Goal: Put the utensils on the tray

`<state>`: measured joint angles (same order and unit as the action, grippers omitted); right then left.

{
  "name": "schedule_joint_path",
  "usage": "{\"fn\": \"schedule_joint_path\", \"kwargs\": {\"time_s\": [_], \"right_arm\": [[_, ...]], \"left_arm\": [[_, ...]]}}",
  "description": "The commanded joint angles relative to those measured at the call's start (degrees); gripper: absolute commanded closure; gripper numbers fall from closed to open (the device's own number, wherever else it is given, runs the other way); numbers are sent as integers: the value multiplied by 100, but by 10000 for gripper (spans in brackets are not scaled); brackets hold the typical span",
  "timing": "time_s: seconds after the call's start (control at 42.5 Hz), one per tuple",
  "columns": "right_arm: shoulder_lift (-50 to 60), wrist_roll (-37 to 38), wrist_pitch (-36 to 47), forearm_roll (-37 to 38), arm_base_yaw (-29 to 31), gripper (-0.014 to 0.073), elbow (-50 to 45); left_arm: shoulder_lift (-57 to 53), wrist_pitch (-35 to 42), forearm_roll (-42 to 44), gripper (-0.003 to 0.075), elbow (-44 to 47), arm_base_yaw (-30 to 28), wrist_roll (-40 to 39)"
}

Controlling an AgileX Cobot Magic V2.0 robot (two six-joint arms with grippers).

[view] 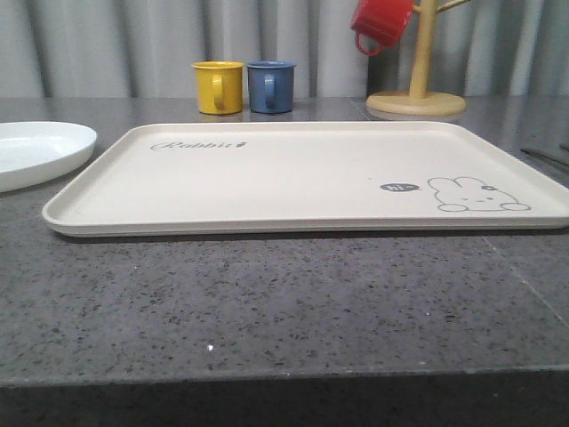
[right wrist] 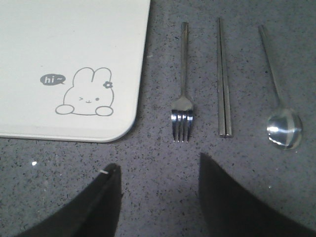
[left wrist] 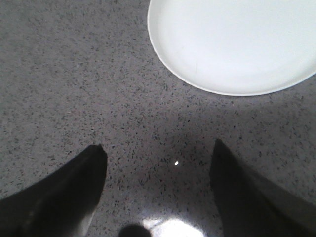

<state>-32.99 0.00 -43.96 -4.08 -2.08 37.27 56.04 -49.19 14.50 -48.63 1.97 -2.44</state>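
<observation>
Both dark grippers, left (left wrist: 158, 163) and right (right wrist: 158, 173), hover with fingers apart over speckled grey stone counter (view: 284, 302), round white plate (left wrist: 237, 44) at upper right of left wrist view, silver fork (right wrist: 182, 94), chopstick bars (right wrist: 223, 79) and spoon (right wrist: 281, 108) lying beside cream rectangular rabbit tray (right wrist: 69, 54).

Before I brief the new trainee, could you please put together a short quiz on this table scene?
1. True or false: the fork already lies on the tray.
2. Which metal piece lies between the fork and the spoon? A) a knife B) the chopsticks C) a ladle
3. Fill in: the white plate sits on the ______, ahead of the open left claw.

Key
1. False: it lies on the countertop beside the tray's bunny corner.
2. B
3. Countertop
</observation>
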Motion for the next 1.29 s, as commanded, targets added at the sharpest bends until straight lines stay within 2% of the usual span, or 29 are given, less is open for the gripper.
{"fn": "schedule_joint_path", "kwargs": {"time_s": [0.0,0.118,0.353,0.494,1.011,1.105,1.27], "right_arm": [[-55,0,395,40,-9,197,156],[-55,0,395,40,-9,197,156],[-55,0,395,40,-9,197,156],[-55,0,395,40,-9,197,156],[-55,0,395,40,-9,197,156],[-55,0,395,40,-9,197,156],[-55,0,395,40,-9,197,156]], "left_arm": [[540,261,-157,270,-517,-271,-81],[1190,430,-657,270,-874,-903,184],[2264,586,-3751,270,-1445,-2052,2348],[2800,611,-4700,282,-1662,-2261,2777],[3628,654,-5108,288,-1946,-2240,2970],[3627,530,-5108,362,-1946,-2240,3151],[3627,400,-5108,552,-1946,-2240,3162]]}}
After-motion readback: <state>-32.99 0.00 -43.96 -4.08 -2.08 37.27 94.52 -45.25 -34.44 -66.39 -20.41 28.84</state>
